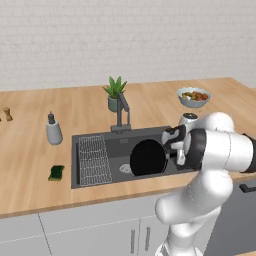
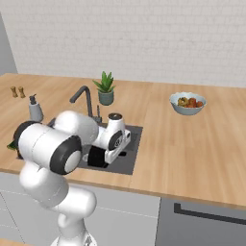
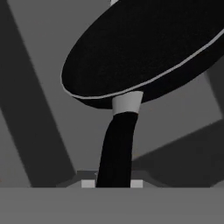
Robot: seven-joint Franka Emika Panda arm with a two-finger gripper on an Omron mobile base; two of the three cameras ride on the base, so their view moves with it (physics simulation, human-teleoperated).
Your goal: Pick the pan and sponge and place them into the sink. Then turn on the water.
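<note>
We read no brand or lettering on anything; we count one pan [image 1: 148, 158], one sponge [image 1: 56, 172], one sink [image 1: 90, 177], one faucet [image 1: 121, 112], one soap dispenser [image 1: 53, 130], one potted plant [image 1: 115, 93], one bowl of fruit [image 1: 193, 96]. Our gripper [image 3: 113, 183] clenches the pan's handle [image 3: 117, 148], the pan tilted over the basin; the sponge lies on the counter [image 1: 30, 165] just left of the sink.

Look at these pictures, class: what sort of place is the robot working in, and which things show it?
A kitchen, rendered rather than real. A sink with a faucet is set in a wooden counter, cabinets sit below, and the hand holds a pan over the sink.
</note>
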